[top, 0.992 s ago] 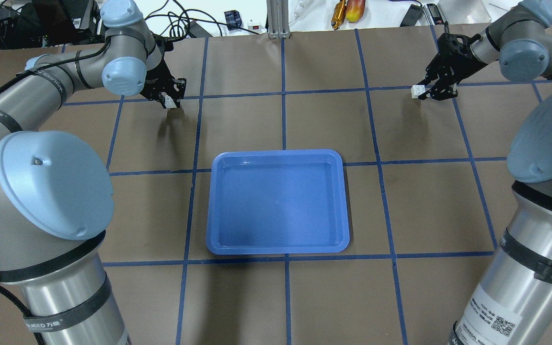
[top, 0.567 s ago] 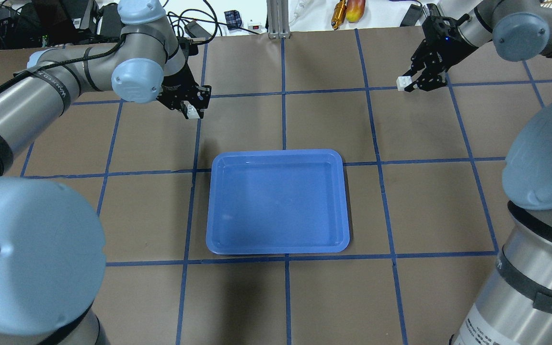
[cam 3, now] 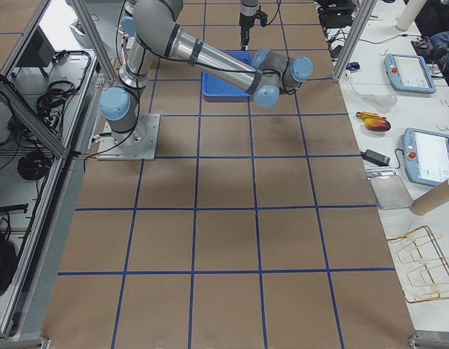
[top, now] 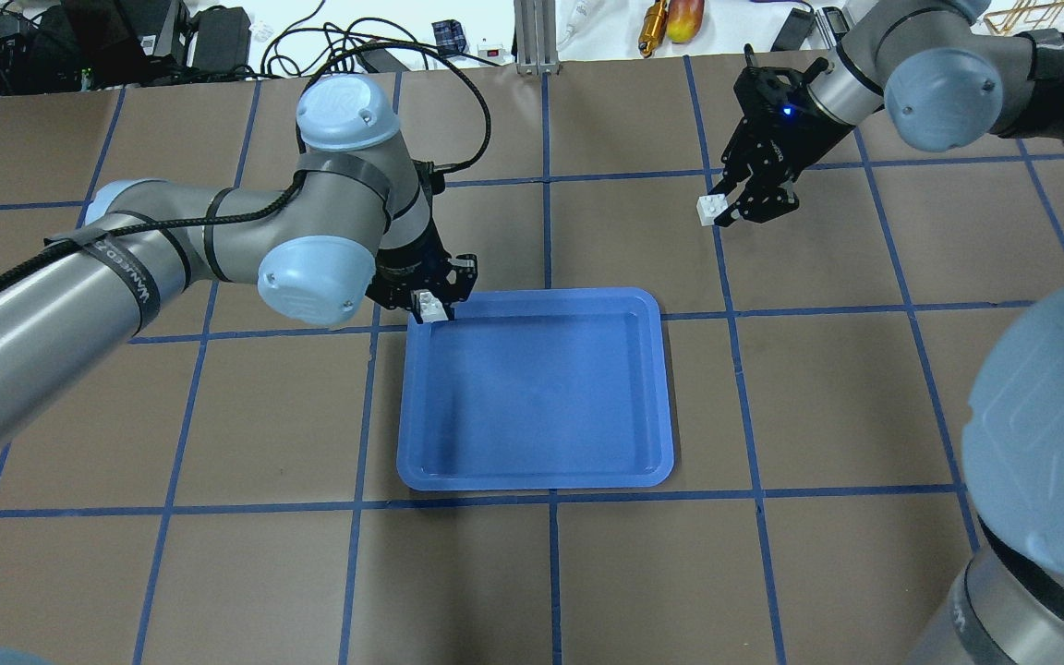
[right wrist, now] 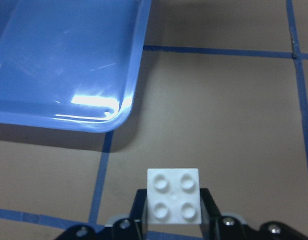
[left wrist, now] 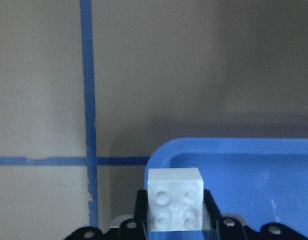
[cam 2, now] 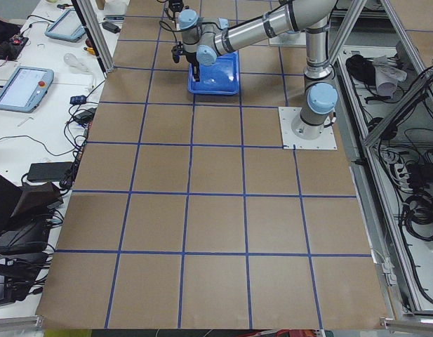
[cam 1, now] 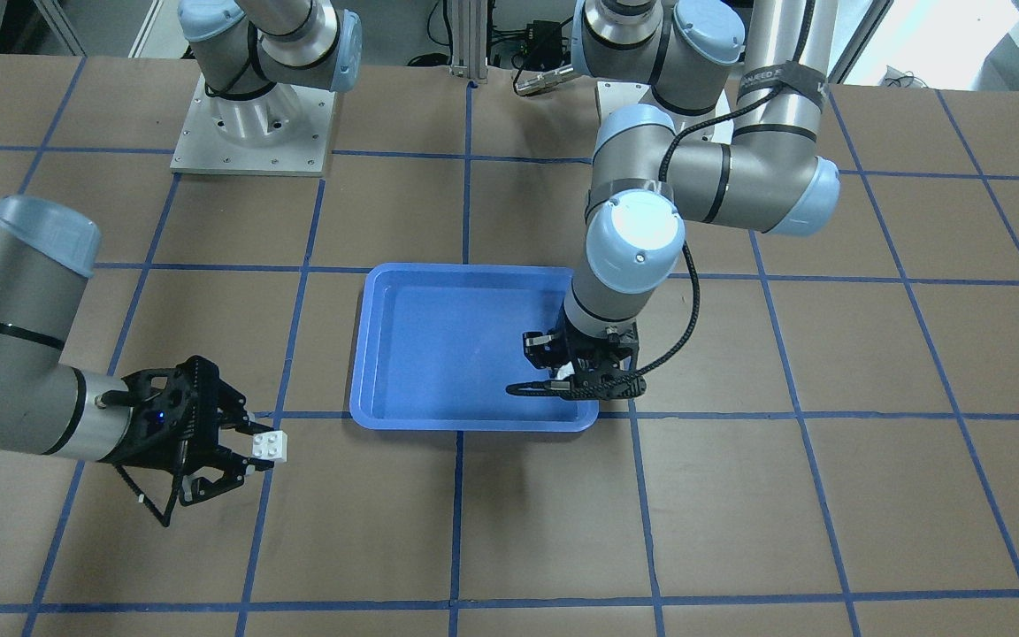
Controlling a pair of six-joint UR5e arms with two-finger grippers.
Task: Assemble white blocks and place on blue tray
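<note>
The blue tray (top: 537,397) lies at the table's middle. My left gripper (top: 430,310) is shut on a white block (top: 432,306), studs showing, and holds it over the tray's far left corner. In the left wrist view that block (left wrist: 174,199) sits between the fingers above the tray's rim (left wrist: 233,146). My right gripper (top: 721,211) is shut on the second white block (top: 708,209) above the table, beyond the tray's far right corner. The block (right wrist: 173,196) and the tray's corner (right wrist: 69,50) show in the right wrist view. In the front view the right gripper (cam 1: 253,453) holds its block (cam 1: 269,445) left of the tray (cam 1: 456,345).
Blue tape lines form a grid on the brown table. Cables, a power strip and small tools (top: 671,18) lie beyond the table's far edge. The arm bases (cam 1: 253,124) stand at the robot's side of the table.
Both arms have swung inward with their blocks. The left gripper moved right and nearer, to the tray's far left corner. The right gripper moved left and nearer, toward the tray.
</note>
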